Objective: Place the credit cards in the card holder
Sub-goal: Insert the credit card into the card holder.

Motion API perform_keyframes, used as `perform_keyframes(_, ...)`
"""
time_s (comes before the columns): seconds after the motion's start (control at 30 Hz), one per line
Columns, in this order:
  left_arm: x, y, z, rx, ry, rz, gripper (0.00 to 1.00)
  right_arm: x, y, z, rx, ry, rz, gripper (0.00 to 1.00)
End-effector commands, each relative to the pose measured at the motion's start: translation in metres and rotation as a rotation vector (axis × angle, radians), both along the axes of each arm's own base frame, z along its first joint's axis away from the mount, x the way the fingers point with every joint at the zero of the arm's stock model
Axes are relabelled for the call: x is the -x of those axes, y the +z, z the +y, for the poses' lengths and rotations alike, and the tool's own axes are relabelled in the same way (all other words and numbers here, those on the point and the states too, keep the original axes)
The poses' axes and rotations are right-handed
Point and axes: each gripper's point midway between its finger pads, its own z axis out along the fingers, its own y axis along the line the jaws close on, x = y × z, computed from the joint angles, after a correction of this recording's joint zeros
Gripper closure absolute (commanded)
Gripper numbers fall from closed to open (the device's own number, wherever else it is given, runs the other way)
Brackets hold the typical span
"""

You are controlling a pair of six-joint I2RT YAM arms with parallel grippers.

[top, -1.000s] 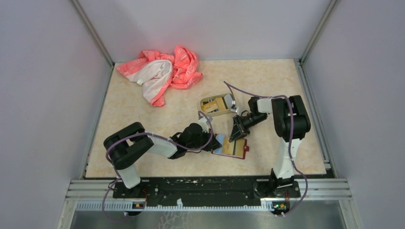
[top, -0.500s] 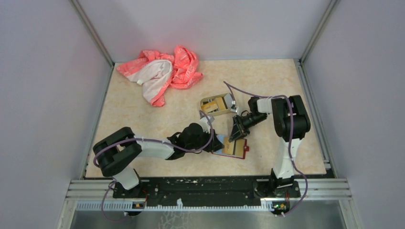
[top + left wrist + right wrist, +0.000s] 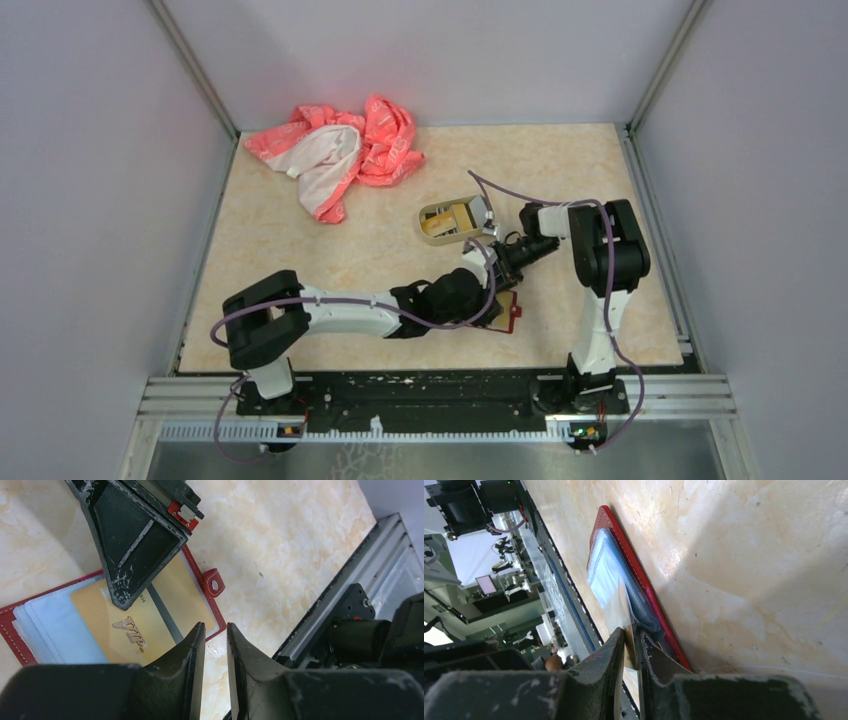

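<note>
the left gripper (image 3: 215, 626), narrow and empty, has reached over the red card holder (image 3: 507, 313) near the tabletop (image 3: 300, 220) near edge, where the right gripper (image 3: 630, 636) pinches the gold vip card (image 3: 115, 625), probably almost seated.

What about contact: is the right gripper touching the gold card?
Touching. Right wrist view shows the gold card edge held between the right gripper fingertips.

My left arm (image 3: 340, 312) stretches low across the bench (image 3: 290, 240), its tool (image 3: 484, 296) over the red card holder (image 3: 509, 312), only the tabbed edge showing. The right tool (image 3: 500, 268) points down beside it. A tan tray (image 3: 432, 212) sits just behind, and a pink cloth (image 3: 340, 150) lies far back, left.
</note>
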Motion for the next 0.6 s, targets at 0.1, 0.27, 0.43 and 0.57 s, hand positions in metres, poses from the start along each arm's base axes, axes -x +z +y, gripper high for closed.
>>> perform_keyframes(0.1, -0.016, -0.025, 0.002, -0.171, 0.086, -0.033, 0.72, -0.013, -0.003, 0.003, -0.008, 0.020, -0.071, 0.86)
perform_keyframes(0.27, -0.022, -0.031, -0.001, -0.229, 0.118, -0.035, 0.72, -0.014, -0.003, 0.003, -0.007, 0.021, -0.072, 0.86)
perform_keyframes(0.43, -0.024, -0.039, -0.006, -0.256, 0.135, -0.018, 0.72, -0.013, -0.004, 0.003, -0.005, 0.021, -0.068, 0.86)
perform_keyframes(0.57, -0.023, -0.042, -0.007, -0.278, 0.138, -0.007, 0.71, -0.013, -0.004, 0.003, -0.005, 0.020, -0.068, 0.86)
